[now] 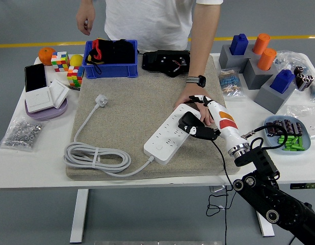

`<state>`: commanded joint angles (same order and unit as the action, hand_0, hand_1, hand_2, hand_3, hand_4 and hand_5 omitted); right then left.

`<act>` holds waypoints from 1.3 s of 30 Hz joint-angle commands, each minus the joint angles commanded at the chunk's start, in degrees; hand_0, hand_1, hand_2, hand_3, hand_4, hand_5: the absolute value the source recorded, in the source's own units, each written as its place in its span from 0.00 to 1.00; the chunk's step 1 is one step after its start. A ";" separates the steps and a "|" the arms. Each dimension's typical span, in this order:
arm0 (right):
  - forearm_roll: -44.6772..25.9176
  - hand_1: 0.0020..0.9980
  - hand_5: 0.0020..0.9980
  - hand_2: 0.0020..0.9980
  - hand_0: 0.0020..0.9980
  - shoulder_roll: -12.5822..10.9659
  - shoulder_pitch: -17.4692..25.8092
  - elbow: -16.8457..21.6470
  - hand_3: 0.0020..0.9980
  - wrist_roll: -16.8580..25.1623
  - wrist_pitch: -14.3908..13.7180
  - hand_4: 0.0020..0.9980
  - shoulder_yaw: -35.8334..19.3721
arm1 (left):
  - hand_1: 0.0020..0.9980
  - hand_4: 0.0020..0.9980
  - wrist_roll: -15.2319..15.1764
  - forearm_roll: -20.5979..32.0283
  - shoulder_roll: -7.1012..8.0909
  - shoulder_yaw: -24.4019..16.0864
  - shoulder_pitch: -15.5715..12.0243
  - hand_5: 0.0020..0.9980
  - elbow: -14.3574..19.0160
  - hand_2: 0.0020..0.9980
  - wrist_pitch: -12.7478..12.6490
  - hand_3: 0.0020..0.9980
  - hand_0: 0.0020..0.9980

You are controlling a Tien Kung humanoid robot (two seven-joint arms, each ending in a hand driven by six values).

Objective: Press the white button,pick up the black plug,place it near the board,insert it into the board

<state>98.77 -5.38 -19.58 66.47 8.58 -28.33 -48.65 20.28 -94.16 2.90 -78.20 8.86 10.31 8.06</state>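
A white power strip (170, 133) lies diagonally on the beige mat (127, 112), its cable coiled at the left. My right hand (198, 122) is open at the black plug (188, 122), which sits over the strip's upper right end. Whether its pins are in the sockets is hidden. A person's hand (195, 99) rests on the far end of the strip, just behind my hand. The strip's white button (158, 148) is at its lower left end. My left arm is out of view.
A blue bin (110, 58) and a black device (165, 62) stand at the mat's far edge. Cubes and a phone (35, 77) lie at the far left, grey blocks (259, 71) at the right, a plate of parts (287, 135) near my right arm.
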 joint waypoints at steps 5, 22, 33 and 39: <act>1.29 0.85 0.36 0.80 0.86 -2.12 2.82 4.15 0.81 1.70 1.49 1.00 -0.89 | 0.68 0.56 0.04 -0.20 0.00 -0.36 0.08 0.20 0.00 0.66 -0.08 0.69 0.69; 1.70 0.87 0.39 0.82 0.89 -2.06 3.93 2.11 0.80 1.97 2.43 1.00 2.99 | 0.68 0.56 0.07 -0.61 0.10 -0.39 -0.06 0.20 0.00 0.66 0.01 0.69 0.69; 2.13 0.87 0.40 0.82 0.89 -1.40 2.15 -0.92 0.81 1.77 2.73 1.00 3.91 | 0.68 0.56 -0.03 -0.28 0.19 0.30 0.25 0.20 0.00 0.66 0.11 0.69 0.69; 2.46 0.87 0.41 0.82 0.89 -0.98 0.73 -2.90 0.80 1.47 3.11 1.00 4.45 | 0.68 0.56 0.15 -0.98 0.30 -0.18 0.00 0.20 0.00 0.66 0.19 0.69 0.69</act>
<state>101.23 -6.36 -18.84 63.57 10.05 -25.22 -44.21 20.43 -95.14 3.20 -78.37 8.86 10.31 8.25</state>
